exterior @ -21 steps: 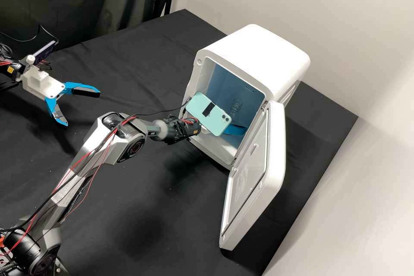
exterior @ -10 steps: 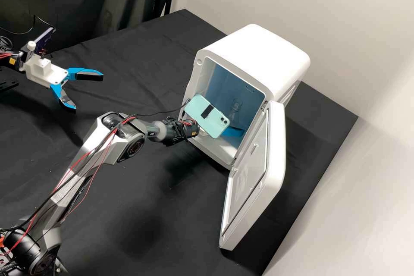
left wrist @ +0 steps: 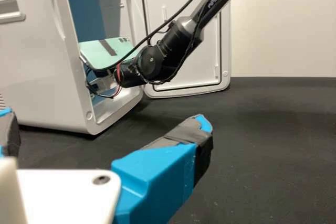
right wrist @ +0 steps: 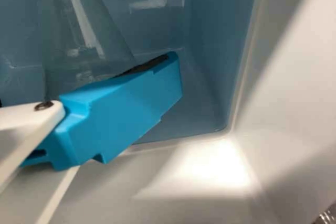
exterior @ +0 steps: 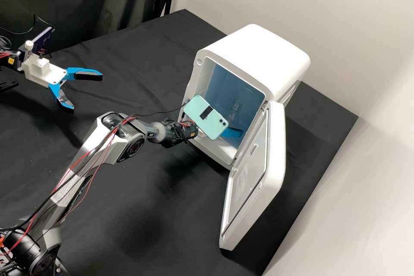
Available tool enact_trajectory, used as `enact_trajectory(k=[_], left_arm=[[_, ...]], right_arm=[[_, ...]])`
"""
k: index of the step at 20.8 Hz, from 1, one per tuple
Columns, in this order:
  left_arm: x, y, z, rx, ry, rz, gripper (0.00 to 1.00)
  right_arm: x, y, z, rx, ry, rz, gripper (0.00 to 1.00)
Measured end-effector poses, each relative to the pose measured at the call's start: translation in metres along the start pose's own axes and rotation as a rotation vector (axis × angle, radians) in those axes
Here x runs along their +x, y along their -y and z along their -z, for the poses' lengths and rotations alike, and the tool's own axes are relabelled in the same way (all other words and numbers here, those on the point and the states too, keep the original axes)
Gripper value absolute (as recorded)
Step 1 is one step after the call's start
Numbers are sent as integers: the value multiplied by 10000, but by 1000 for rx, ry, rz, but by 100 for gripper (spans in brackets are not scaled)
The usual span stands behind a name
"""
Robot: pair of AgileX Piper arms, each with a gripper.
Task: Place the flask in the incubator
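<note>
The flask (right wrist: 79, 45) is seen standing upright on the blue floor inside the incubator (exterior: 258, 51), whose door (exterior: 258, 172) hangs wide open. The right jaws are placed inside the chamber and are judged to be parted with nothing gripped. One blue finger (right wrist: 121, 103) lies just beside the flask's base, though whether the glass is touched there cannot be told. The left jaws are held open and empty above the desk (exterior: 172, 207), well apart from the incubator. The chief risk is judged to lie in the withdrawal: if the right arm is drawn back at a slant rather than straight out, the flared base could be swept by that finger and the flask dragged forward or tipped (it looks empty, so little force would be needed). The mint-green phone (exterior: 206, 116) mounted on the wrist sits at the mouth of the chamber, so the frame could be clipped by it and the cabinet jolted. If the flask is left too near the front, it could be struck when the door is shut.
</note>
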Motion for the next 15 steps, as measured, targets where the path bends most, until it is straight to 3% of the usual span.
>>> enact_trajectory(k=[3, 6, 10, 13, 15], left_arm=[[-1, -4, -1, 1, 0, -2, 100], [-1, -5, -10, 1, 5, -2, 100], [1, -3, -21, 2, 11, -1, 100], [-3, -14, -24, 4, 12, -7, 100], [-7, -11, -25, 3, 12, -6, 100]], right_arm=[[-52, -18, 7, 30, -18, 13, 100], [-172, -176, 0, 60, -45, 9, 100], [-391, -473, 1, 120, -121, -91, 100], [-527, -575, 23, 123, -190, -144, 100], [-581, -565, 29, 107, -216, -145, 100]])
